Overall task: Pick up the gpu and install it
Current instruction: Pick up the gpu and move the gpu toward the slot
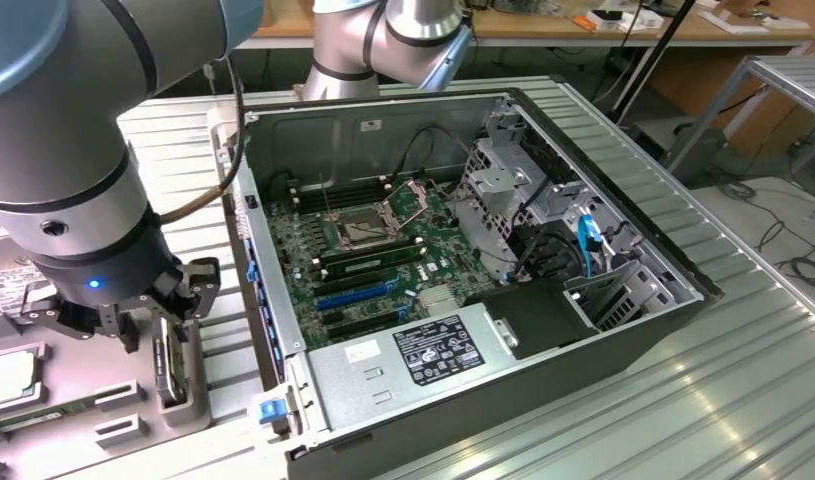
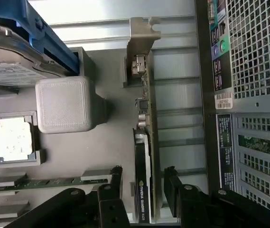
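1. The robot arm is standing nearest the camera, upper left of the exterior view.
2. The opened computer case is lying centre frame.
3. The gpu is standing on edge in a grey holder, lower left.
4. The gripper is hanging open, its fingers flanking the gpu without touching it.

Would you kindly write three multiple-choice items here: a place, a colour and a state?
1. The flat black-and-green gpu card stands: A in the grey plastic tray; B in the motherboard; C on the power supply.
2. The rail on the silver hard drive is: A red; B blue; C yellow.
3. The black gripper is: A shut on the card; B open astride it; C shut on a memory stick.
Key: 1A, it sits on edge in a tray slot; 2B, blue shows; 3B, gaps flank the card.
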You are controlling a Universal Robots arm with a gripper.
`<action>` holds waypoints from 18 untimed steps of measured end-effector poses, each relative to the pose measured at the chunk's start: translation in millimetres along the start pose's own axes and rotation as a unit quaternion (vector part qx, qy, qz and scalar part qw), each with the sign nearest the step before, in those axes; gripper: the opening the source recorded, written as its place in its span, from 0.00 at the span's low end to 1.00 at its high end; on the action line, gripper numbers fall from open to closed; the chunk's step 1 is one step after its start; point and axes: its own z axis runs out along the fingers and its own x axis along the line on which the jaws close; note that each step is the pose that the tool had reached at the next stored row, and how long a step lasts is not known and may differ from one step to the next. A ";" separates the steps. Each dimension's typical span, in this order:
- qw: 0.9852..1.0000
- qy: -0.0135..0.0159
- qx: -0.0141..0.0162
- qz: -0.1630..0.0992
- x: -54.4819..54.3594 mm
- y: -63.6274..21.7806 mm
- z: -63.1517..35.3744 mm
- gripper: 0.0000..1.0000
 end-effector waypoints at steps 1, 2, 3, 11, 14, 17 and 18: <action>1.000 0.000 0.000 0.000 0.2 -0.2 4.8 0.48; 1.000 0.000 0.000 -0.001 0.3 -0.4 9.4 0.48; 1.000 0.000 0.000 -0.001 0.4 -0.5 12.0 0.48; 1.000 0.000 0.000 -0.001 -2.5 -0.3 12.5 0.32; 1.000 0.000 0.000 -0.001 -2.5 -0.3 12.5 0.27; 1.000 0.000 0.000 -0.001 -2.5 -0.3 12.5 0.27; 1.000 0.000 0.001 -0.001 -2.6 -0.2 11.2 0.27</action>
